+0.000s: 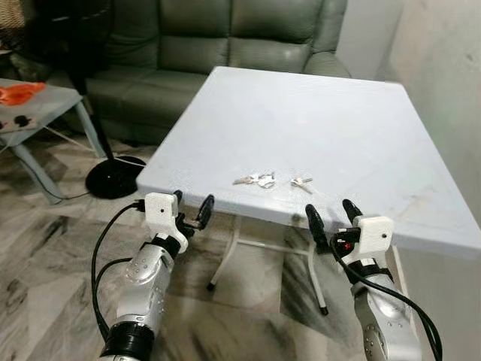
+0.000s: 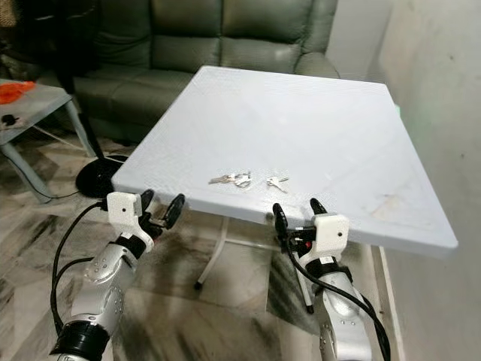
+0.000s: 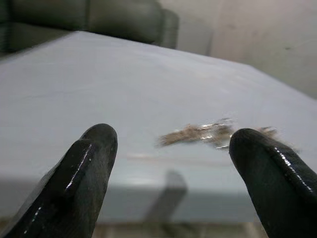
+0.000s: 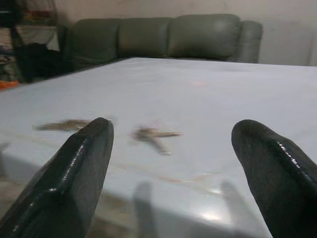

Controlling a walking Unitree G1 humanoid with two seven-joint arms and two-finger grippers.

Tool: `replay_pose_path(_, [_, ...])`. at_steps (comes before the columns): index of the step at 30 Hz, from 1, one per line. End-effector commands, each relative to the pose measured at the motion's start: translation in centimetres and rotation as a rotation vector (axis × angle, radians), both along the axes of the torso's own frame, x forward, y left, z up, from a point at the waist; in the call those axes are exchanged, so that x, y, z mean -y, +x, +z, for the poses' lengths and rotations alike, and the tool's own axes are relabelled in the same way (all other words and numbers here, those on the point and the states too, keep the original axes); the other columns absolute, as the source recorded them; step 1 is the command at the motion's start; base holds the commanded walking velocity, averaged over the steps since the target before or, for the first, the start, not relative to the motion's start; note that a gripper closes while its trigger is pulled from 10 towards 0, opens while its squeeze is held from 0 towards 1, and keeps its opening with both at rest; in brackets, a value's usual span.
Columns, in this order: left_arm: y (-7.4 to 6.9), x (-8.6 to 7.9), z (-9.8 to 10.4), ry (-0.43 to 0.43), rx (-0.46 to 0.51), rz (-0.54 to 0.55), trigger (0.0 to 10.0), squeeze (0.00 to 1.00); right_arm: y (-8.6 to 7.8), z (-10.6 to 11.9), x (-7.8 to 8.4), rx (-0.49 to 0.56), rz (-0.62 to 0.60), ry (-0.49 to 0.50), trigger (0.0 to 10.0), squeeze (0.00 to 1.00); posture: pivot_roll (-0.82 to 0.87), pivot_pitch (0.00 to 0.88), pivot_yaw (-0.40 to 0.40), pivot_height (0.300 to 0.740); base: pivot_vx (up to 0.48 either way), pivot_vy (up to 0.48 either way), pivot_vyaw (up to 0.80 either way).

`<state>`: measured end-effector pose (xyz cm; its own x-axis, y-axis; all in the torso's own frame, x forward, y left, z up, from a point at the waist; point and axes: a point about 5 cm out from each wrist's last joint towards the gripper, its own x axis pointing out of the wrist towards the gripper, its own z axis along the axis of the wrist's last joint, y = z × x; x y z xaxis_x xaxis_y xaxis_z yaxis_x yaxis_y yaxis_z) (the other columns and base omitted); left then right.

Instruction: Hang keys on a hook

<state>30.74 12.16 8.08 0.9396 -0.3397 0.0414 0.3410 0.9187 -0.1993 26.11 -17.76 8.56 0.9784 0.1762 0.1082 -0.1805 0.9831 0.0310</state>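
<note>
Two small bunches of silver metal keys — a larger bunch (image 1: 255, 180) and a smaller bunch (image 1: 301, 180) just beside it — lie near the front edge of the matte pale-blue square tabletop (image 1: 316, 113). I hold my left gripper (image 1: 189, 212) and right gripper (image 1: 329, 218) just short of that edge, glossy black fingers spread wide, grasping nothing. Through the wrist cameras the keys blur to smudges. A grey-green leather sofa (image 1: 225, 37) stands behind, partly hidden by the table; marbled floor tiles (image 1: 45, 248) lie below.
</note>
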Motion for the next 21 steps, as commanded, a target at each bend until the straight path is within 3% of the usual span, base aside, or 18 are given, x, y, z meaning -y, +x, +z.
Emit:
replay_pose_path(1, [0.02, 0.13, 0.16, 0.009, 0.006, -0.006, 10.0, 0.0, 0.22, 0.47, 0.23, 0.013, -0.001, -0.004, 10.0, 0.0, -0.03, 0.0, -0.031, 0.74, 0.33, 0.0, 0.0])
replay_pose_path(15, [0.05, 0.1, 0.12, 0.016, 0.002, 0.01, 10.0, 0.0, 0.28, 0.42, 0.06, 0.004, 0.014, -0.011, 10.0, 0.0, -0.03, 0.0, -0.033, 0.74, 0.323, 0.0, 0.0])
replay_pose_path(21, [-0.08, 0.21, 0.15, -0.004, 0.01, 0.014, 10.0, 0.0, 0.49, 0.29, 0.02, -0.013, 0.033, -0.034, 10.0, 0.0, -0.03, 0.0, -0.034, 0.74, 0.0, 0.0, 0.0])
